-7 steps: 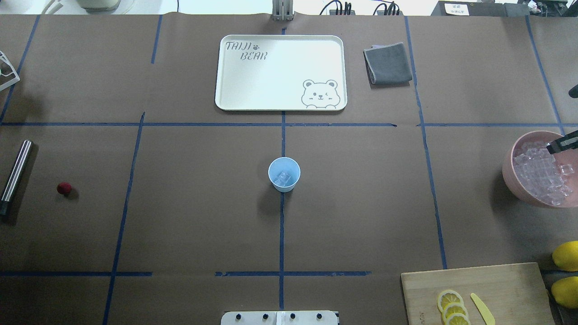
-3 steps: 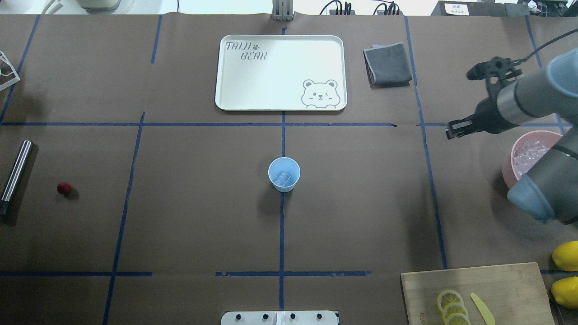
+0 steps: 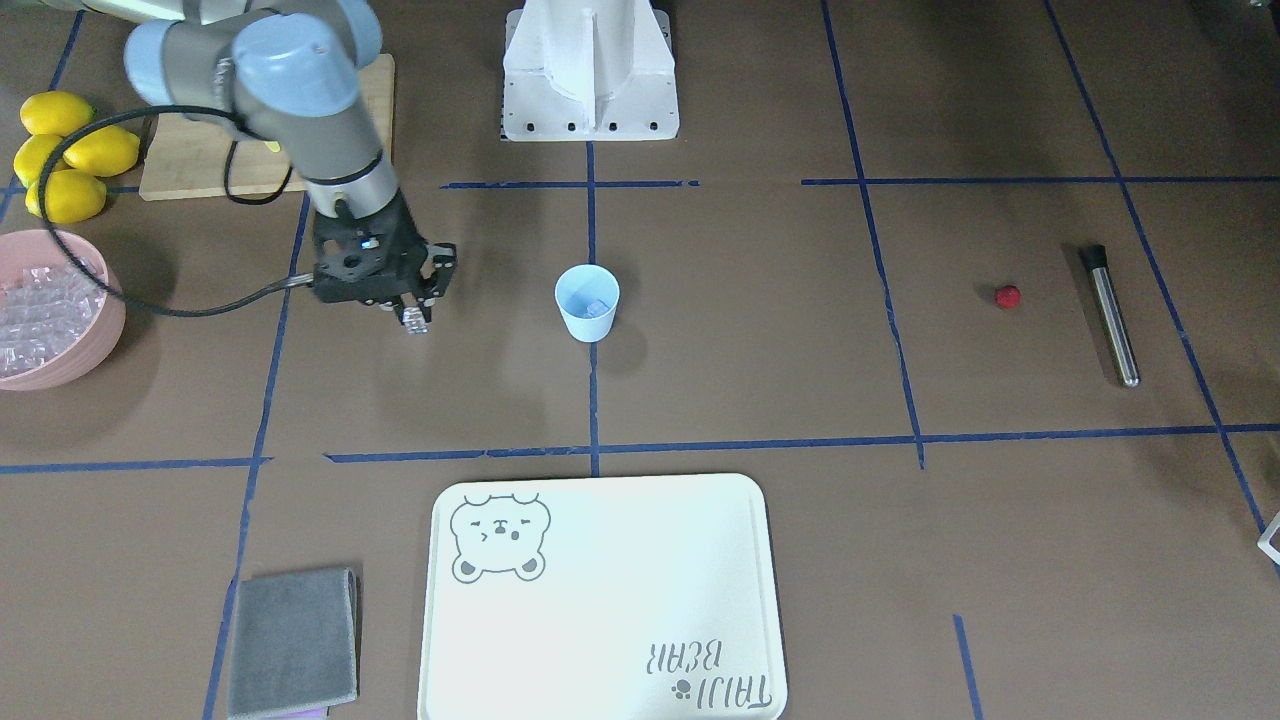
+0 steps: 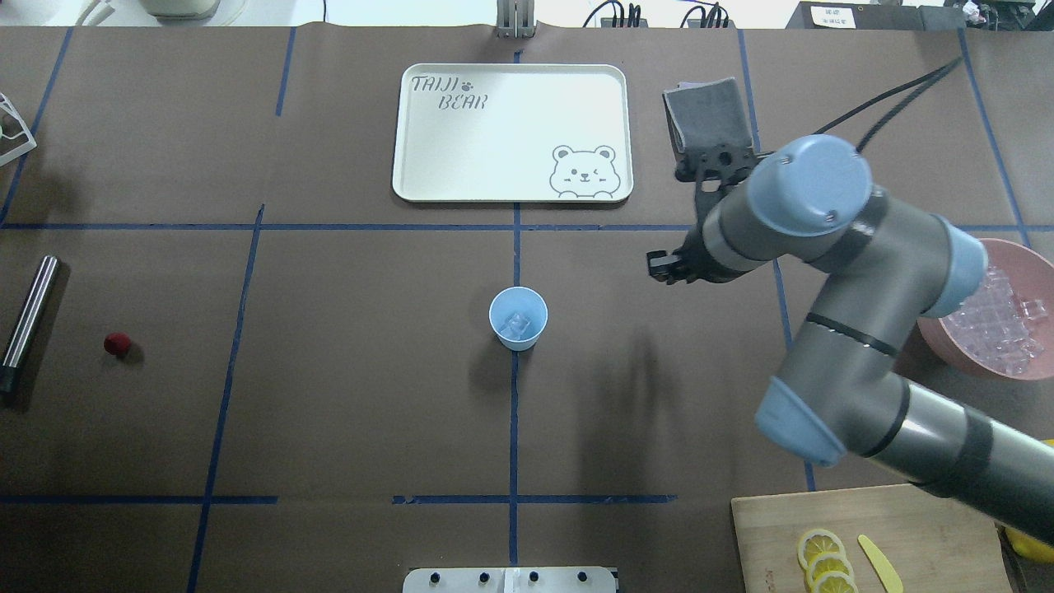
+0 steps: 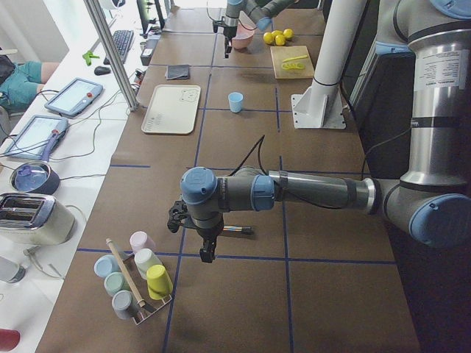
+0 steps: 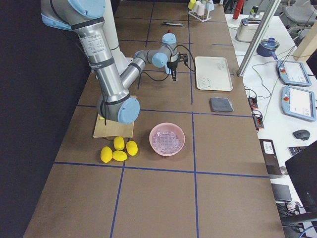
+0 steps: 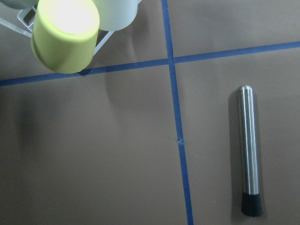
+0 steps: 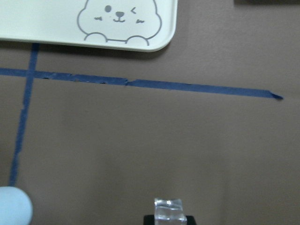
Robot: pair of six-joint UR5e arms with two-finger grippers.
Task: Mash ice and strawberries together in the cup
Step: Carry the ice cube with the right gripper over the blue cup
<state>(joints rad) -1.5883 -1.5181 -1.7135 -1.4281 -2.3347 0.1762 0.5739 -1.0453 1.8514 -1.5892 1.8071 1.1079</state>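
Ice cube (image 8: 168, 209) pinched in right claw (image 3: 412, 316) hangs between pink bowl (image 3: 105, 325) and cup (image 3: 585, 325).

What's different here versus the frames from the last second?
The right tool left the pink bowl and travelled toward the cup, now gripping an ice piece. Cup, strawberry, metal rod and tray stayed put.

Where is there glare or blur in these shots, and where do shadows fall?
Left wrist view: glare whitens the top of the yellow cup; the metal rod is sharp. Right wrist view: slightly soft, and the ice cube at the bottom edge glints. Overhead view: the blue cup throws a soft shadow toward the view's bottom.
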